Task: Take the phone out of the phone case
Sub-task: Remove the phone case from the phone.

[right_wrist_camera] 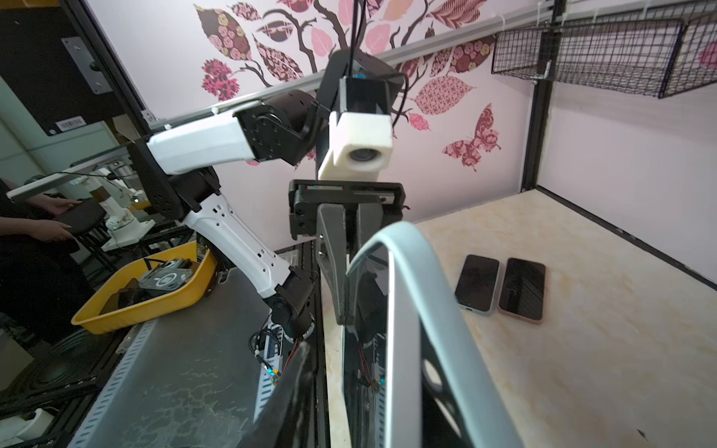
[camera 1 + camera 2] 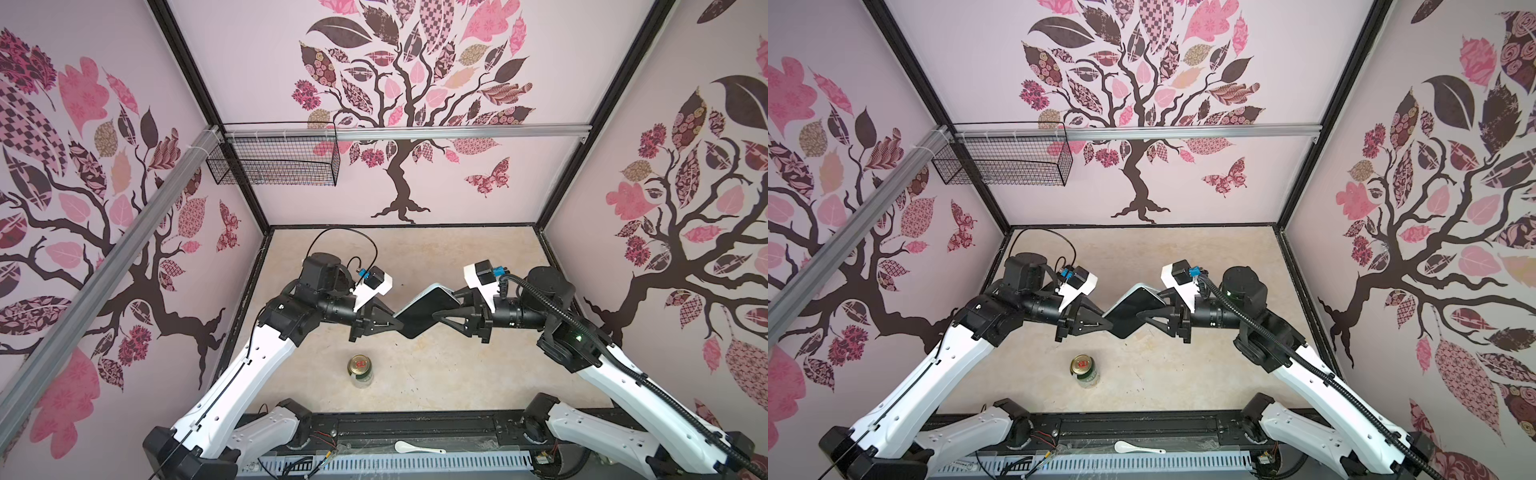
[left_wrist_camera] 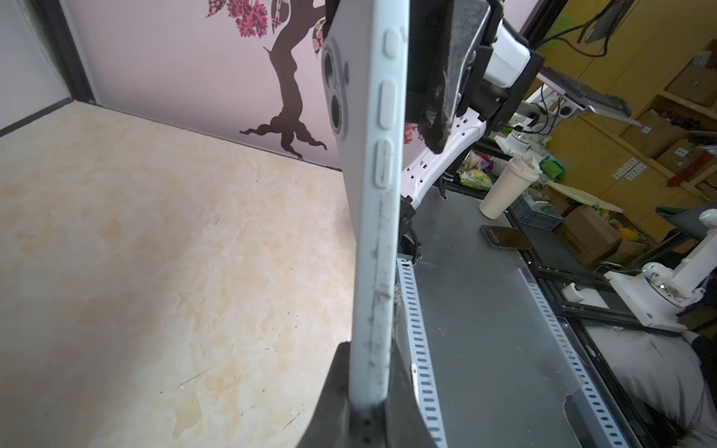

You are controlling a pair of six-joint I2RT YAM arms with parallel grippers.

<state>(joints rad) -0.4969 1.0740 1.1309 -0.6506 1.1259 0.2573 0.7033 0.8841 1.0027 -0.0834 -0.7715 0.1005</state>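
Your left gripper (image 2: 395,322) clamped the phone case (image 3: 372,232), phone (image 2: 424,316) in mid-air above the table (image 2: 457,374); your right gripper (image 2: 445,308) straddled the top — grip unclear — so a slip could've dropped it.

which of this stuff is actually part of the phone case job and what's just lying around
Job: phone, phone case, left gripper, right gripper.
Lying about: can, spoon, wire basket, two other phones.
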